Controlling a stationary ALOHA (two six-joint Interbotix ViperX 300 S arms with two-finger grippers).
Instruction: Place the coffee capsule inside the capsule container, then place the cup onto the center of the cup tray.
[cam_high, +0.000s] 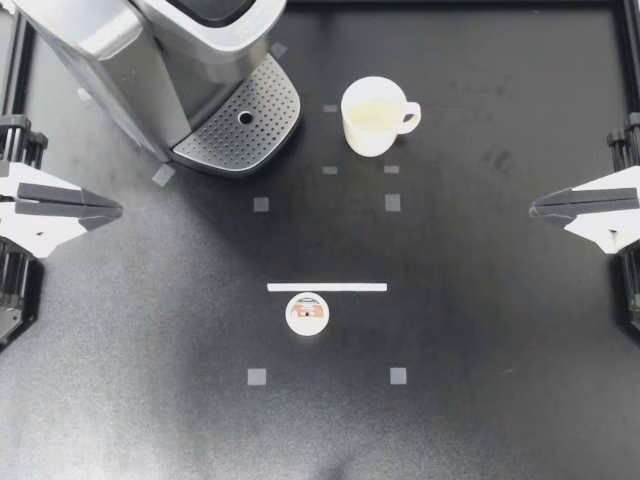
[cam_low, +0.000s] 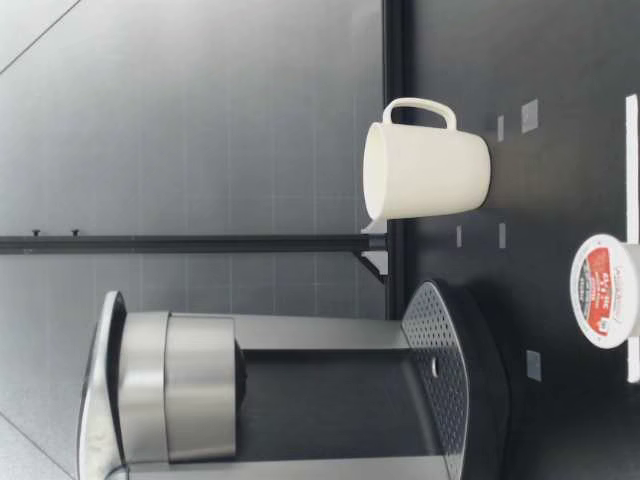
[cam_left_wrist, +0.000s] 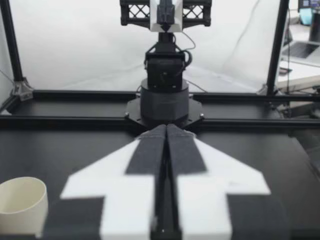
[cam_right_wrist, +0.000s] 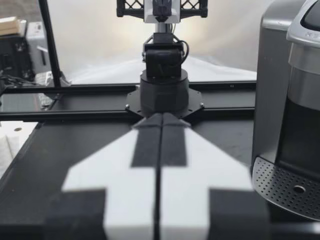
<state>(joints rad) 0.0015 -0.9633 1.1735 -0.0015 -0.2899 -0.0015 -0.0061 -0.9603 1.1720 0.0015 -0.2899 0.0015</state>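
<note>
A coffee capsule (cam_high: 307, 313) with a red-and-white lid sits on the black table just in front of a white strip (cam_high: 327, 287); the low view shows the capsule (cam_low: 604, 291) too. A white cup (cam_high: 375, 115) stands upright at the back, handle pointing right, beside the coffee machine's perforated cup tray (cam_high: 243, 125). From table height the cup (cam_low: 428, 171) and the tray (cam_low: 437, 372) stand side by side. My left gripper (cam_high: 118, 210) rests shut at the left edge, holding nothing. My right gripper (cam_high: 533, 209) rests shut at the right edge, holding nothing.
The silver coffee machine (cam_high: 140, 50) fills the back left corner. Small grey tape squares (cam_high: 392, 202) mark the table. A black frame rail (cam_high: 630, 60) borders the table. In the wrist views the cup (cam_left_wrist: 21, 205) and the machine (cam_right_wrist: 295, 80) flank the shut fingers.
</note>
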